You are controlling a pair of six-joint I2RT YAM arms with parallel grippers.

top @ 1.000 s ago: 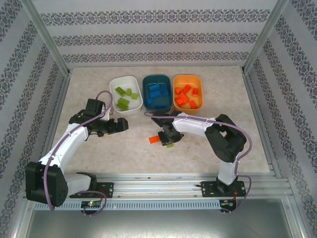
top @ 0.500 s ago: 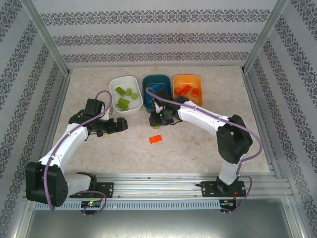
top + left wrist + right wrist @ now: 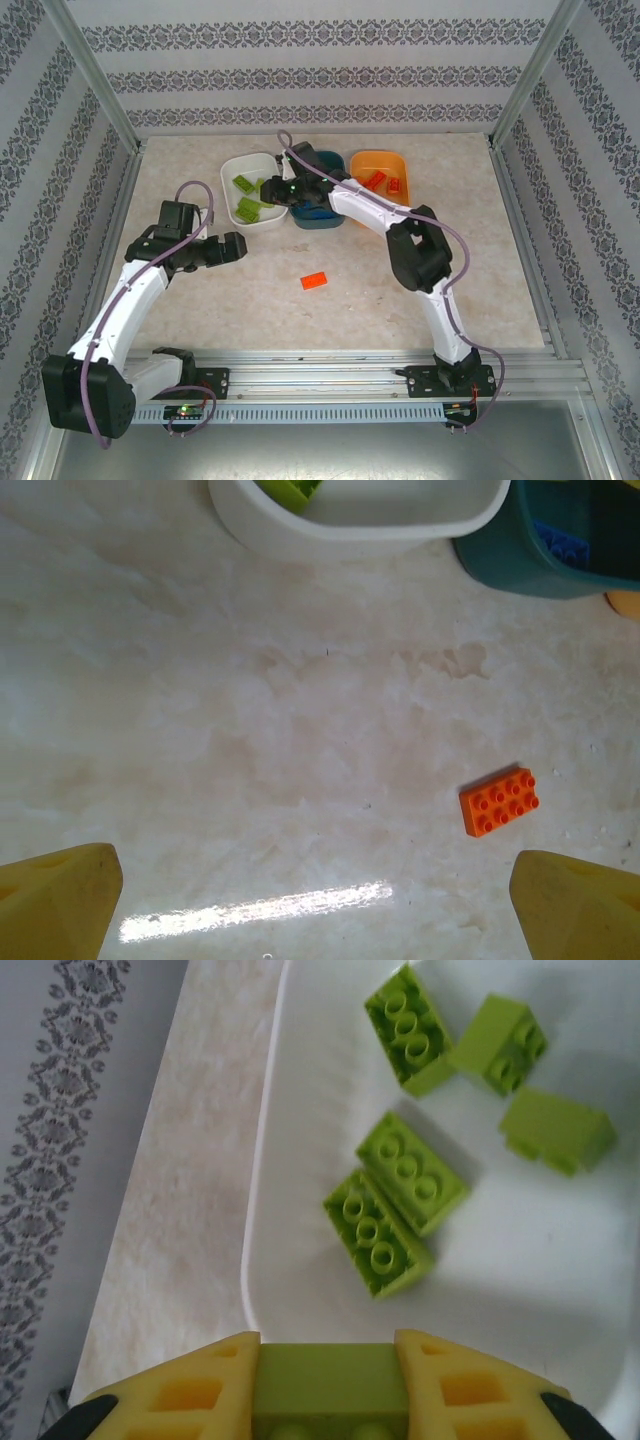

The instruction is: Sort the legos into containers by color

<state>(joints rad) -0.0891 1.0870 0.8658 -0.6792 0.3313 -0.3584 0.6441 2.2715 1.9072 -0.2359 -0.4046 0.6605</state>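
Over the far side of the table (image 3: 250, 320), from above, the right gripper (image 3: 275, 188) hangs above the white bowl (image 3: 232, 165), which sits left of the teal bowl (image 3: 325, 222) and the orange bowl (image 3: 380, 155). The left gripper (image 3: 236, 247) hovers nearer, left of a lone orange lego (image 3: 314, 281).

From the left wrist, the left gripper's jaws are spread wide, with the orange lego (image 3: 499, 801) lying near the right finger (not touching it).

From the right wrist, the jaws pinch a lime green lego (image 3: 325, 1375) above five green legos (image 3: 400, 1205) in the white bowl (image 3: 520, 1260).
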